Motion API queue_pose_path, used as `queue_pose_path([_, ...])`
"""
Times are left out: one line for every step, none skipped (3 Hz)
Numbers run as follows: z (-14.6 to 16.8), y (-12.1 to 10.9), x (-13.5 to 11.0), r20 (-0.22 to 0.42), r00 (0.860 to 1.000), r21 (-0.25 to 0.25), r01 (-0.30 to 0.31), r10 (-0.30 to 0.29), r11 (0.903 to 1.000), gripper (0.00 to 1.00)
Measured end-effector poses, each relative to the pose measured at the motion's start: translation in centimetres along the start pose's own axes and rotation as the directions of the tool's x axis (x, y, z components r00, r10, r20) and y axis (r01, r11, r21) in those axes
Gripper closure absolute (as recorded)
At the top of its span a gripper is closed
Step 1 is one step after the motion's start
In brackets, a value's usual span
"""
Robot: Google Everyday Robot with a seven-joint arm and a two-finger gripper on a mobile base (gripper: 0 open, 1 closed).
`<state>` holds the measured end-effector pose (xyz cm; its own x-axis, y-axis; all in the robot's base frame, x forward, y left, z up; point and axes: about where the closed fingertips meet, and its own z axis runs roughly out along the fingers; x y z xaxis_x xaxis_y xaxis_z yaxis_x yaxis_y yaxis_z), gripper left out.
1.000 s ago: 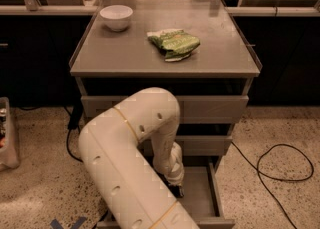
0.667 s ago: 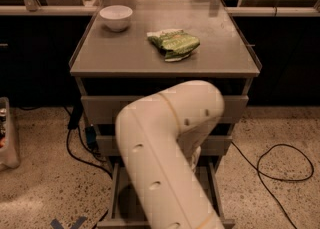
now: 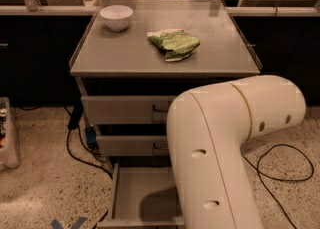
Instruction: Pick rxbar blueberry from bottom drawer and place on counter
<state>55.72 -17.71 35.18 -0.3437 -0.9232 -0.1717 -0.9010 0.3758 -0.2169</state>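
- Swung rightward since the earlier frame, the white arm [image 3: 225, 143] now fills the lower right. More of the bottom drawer [image 3: 142, 193] shows at lower centre.
- The gripper is out of sight behind the arm, low in the frame by the open drawer. It is clenched; whether it is grasping anything thin cannot be told.
- No rxbar blueberry is visible. The drawer floor that shows is plain grey, so the bar is probably hidden behind the arm; it is not on the surface [image 3: 220, 53].
- Handling, as a judgement: a light, flat, fairly stiff bar in a slick wrapper. Pinch across its narrow width near the middle, since the film may slip and the ends crumple.
- Count: three drawers, only the lowest open; one white bowl [image 3: 116, 17] at upper left; one green bag [image 3: 174, 43] at upper centre; no bars visible.
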Motion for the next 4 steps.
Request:
queue_pose_path([-4.9,-1.6,2.1,0.005,0.998,0.073,-0.061,0.061,0.9955,1.00])
queue_pose_path([-4.9,-1.6,2.1,0.005,0.998,0.073,-0.061,0.060,0.9955,1.00])
queue_pose_path([-6.9,-2.7,1.4,0.002,0.999,0.100,-0.050,0.050,0.9938,1.00])
queue_pose_path([-12.7,-4.3,-0.1,-0.003,1.000,0.156,-0.009,0.010,0.9878,1.00])
